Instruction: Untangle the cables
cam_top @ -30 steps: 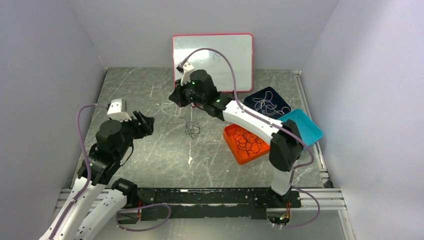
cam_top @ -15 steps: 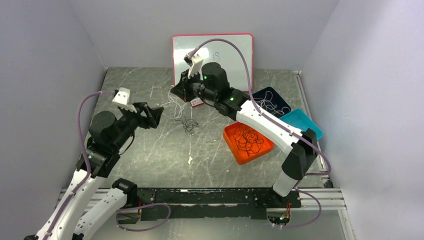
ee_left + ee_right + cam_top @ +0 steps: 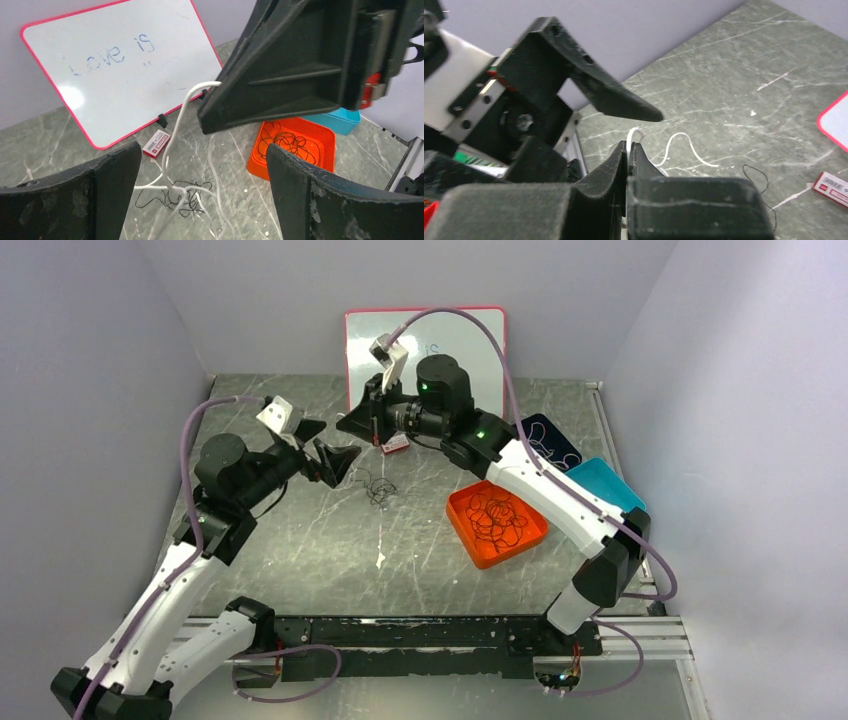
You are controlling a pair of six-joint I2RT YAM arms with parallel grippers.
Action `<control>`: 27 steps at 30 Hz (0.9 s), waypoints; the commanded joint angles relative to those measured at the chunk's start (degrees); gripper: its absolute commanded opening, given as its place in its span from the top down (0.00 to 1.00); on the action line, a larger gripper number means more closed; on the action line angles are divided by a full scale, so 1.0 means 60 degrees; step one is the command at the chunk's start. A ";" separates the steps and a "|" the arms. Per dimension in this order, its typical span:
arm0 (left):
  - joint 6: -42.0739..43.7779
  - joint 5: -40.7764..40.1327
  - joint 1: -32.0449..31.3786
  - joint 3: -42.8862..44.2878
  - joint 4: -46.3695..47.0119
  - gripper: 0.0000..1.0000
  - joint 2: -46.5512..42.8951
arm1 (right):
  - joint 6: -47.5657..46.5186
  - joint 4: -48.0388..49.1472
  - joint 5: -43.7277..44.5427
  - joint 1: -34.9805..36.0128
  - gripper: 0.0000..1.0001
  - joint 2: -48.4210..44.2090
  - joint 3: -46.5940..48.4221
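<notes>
A small tangle of thin black cable lies on the grey table; it also shows in the left wrist view (image 3: pixel 172 196). My right gripper (image 3: pixel 356 424) is shut on a white cable (image 3: pixel 636 131) and holds it above the table. That white cable (image 3: pixel 183 107) curves loosely up from its knot to the right gripper (image 3: pixel 629 148). My left gripper (image 3: pixel 336 460) is open and empty. It hovers just left of the tangle and faces it, the tangle lying beyond its wide-apart jaws (image 3: pixel 202 150).
An orange tray (image 3: pixel 462 504) of black cables sits right of the tangle. A dark tray (image 3: pixel 545 430) of white cables and a teal tray (image 3: pixel 612 492) lie behind the right arm. A whiteboard (image 3: pixel 470 350) leans at the back, a small red-and-white box (image 3: pixel 396 444) before it.
My left arm has reached forward and right towards the tangle with its jaws open. My right gripper has risen and drawn the white cable up.
</notes>
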 commanded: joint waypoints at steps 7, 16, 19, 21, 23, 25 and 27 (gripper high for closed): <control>-0.0313 0.0560 0.0053 -0.0567 0.2453 0.05 0.0845 | 0.1263 0.1241 -0.1519 0.0030 1.00 -0.0971 -0.0752; -0.0597 0.0196 0.0052 -0.1209 0.2322 0.34 0.1076 | 0.1645 0.1959 -0.1857 -0.0037 1.00 -0.1359 -0.1094; -0.0609 0.0062 0.0055 -0.1308 0.2003 0.49 0.1176 | 0.1429 0.1967 -0.1426 -0.0071 1.00 -0.1593 -0.1160; -0.0790 -0.0231 0.0052 -0.1484 0.1876 0.53 0.1143 | 0.1237 0.1911 -0.0883 -0.0105 1.00 -0.1798 -0.1233; -0.1052 -0.0409 0.0051 -0.1793 0.1972 0.56 0.1041 | 0.1100 0.1969 -0.0421 -0.0172 1.00 -0.2022 -0.1372; -0.1407 -0.0442 0.0061 -0.2111 0.2161 0.58 0.0904 | 0.0999 0.1970 0.0053 -0.0252 1.00 -0.2210 -0.1434; -0.1648 -0.0374 0.0055 -0.2401 0.2357 0.59 0.0833 | 0.0885 0.1965 0.0430 -0.0319 1.00 -0.2342 -0.1476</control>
